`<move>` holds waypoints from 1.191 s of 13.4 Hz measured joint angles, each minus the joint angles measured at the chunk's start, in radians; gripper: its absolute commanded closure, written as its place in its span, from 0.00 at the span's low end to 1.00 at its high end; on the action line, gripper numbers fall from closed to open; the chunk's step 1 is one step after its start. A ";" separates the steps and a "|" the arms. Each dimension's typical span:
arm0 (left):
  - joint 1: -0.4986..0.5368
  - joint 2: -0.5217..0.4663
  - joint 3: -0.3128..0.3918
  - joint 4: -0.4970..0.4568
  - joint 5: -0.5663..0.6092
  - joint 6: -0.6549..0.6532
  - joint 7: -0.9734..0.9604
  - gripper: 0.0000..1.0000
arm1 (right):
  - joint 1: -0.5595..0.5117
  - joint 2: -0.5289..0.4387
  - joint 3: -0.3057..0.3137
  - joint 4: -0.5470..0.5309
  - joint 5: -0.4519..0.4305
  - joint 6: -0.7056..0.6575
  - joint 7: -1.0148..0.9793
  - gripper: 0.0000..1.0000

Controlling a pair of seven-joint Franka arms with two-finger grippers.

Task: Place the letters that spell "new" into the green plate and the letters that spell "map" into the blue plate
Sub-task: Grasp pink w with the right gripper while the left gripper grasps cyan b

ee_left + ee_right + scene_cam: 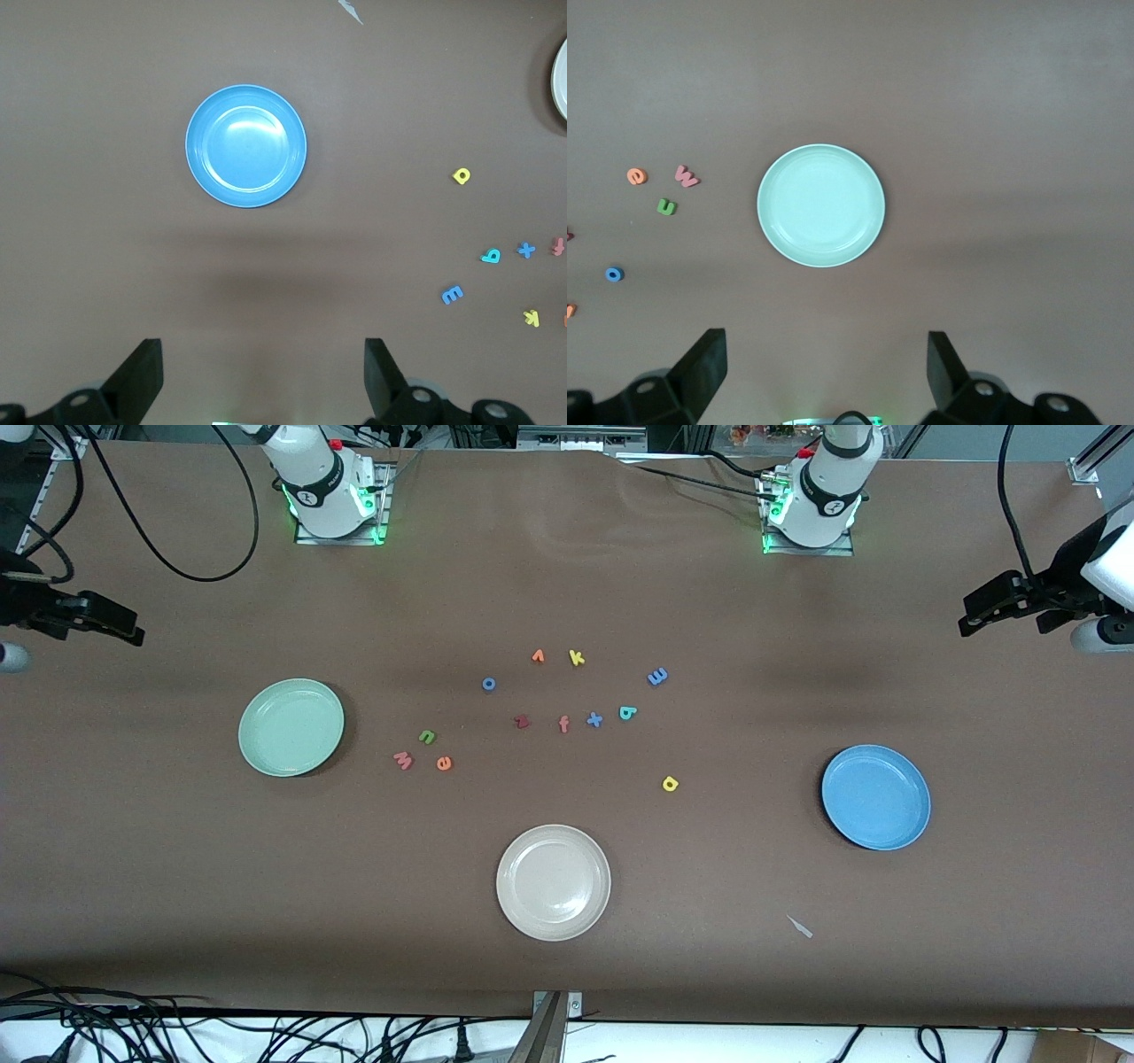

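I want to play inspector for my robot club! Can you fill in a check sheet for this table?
Surface: brown table, with a small pale scrap near the blue plate.
Job's things: green n, orange e and pinkish-red w lie beside the green plate; blue m, teal a and yellow p lie loose mid-table; blue plate holds nothing.
Clutter: beige-white plate, blue o, yellow k, blue x, dark red z.
Grippers: left gripper open, over the blue plate's end; right gripper open, over the green plate's end.
Cables: black cables near the right arm's base.
Surroundings: white floor and metal frame parts beyond the table.
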 measured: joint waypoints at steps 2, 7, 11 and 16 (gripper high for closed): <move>-0.001 0.016 -0.001 -0.005 0.000 -0.001 0.000 0.00 | 0.011 0.027 0.029 -0.005 0.000 0.016 0.052 0.00; -0.045 0.112 -0.004 -0.008 -0.011 0.003 0.000 0.00 | 0.088 0.179 0.039 -0.017 0.000 0.134 0.213 0.00; -0.190 0.194 -0.008 -0.012 -0.063 0.081 -0.072 0.00 | 0.194 0.303 0.042 -0.024 -0.022 0.253 0.489 0.00; -0.381 0.330 -0.014 -0.030 -0.085 0.276 -0.222 0.00 | 0.274 0.340 0.042 -0.178 -0.033 0.485 0.830 0.00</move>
